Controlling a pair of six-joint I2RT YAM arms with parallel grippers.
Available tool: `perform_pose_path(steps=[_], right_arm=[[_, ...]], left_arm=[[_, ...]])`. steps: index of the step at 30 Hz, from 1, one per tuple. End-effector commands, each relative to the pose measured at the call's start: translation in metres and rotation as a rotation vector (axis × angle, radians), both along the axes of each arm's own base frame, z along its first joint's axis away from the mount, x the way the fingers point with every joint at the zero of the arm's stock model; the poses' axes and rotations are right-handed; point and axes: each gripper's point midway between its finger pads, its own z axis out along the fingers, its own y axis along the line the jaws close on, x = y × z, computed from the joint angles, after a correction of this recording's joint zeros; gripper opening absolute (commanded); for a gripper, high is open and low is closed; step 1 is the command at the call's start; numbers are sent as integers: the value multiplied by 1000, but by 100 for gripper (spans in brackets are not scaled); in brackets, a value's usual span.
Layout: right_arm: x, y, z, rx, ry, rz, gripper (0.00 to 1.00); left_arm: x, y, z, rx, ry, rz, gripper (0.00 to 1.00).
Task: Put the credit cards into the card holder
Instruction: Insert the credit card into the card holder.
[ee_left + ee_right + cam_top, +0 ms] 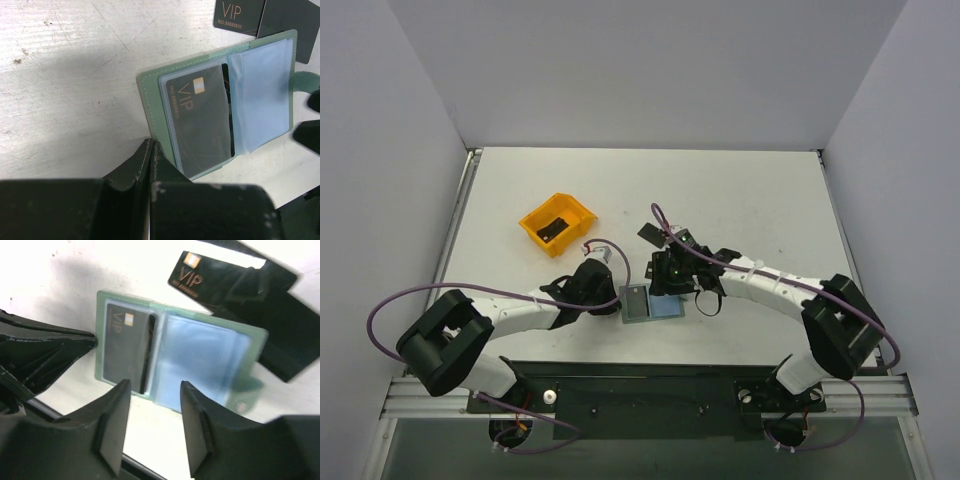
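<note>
White table (pixel 750 200): card holder (pixel 260 100) veils one card (pixel 200 120); left gripper (pixel 151 150) closed, right gripper (pixel 155 386) parted.

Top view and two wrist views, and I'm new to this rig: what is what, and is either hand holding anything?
The top view looks down from behind two robot arms bolted at the near edge of the table. The other two pictures come from a camera on each wrist; the dark shapes at their bottom are that arm's own fingers. On the table lies the open wallet, one card already in it. Beyond it lie loose cards, and an orange bin stands farther left. The left hand is shut, its tip against the wallet's edge. The right hand is open above the wallet, holding nothing.
</note>
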Motion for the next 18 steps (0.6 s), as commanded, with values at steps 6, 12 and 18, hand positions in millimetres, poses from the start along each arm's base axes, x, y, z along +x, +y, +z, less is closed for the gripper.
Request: perform_pose_path(steps=[6,12,18], right_arm=[[14,-79,21,-341,-157,-149,66],[13,-72,6,-348,-118,-122,66],[16,-62,-2,-330,-106,-104,63]], left_arm=[[-16,14,-21,78,73,-15,0],[-16,12,-20,75,74,-19,0],[-15,13,-18,72,67,-15,0]])
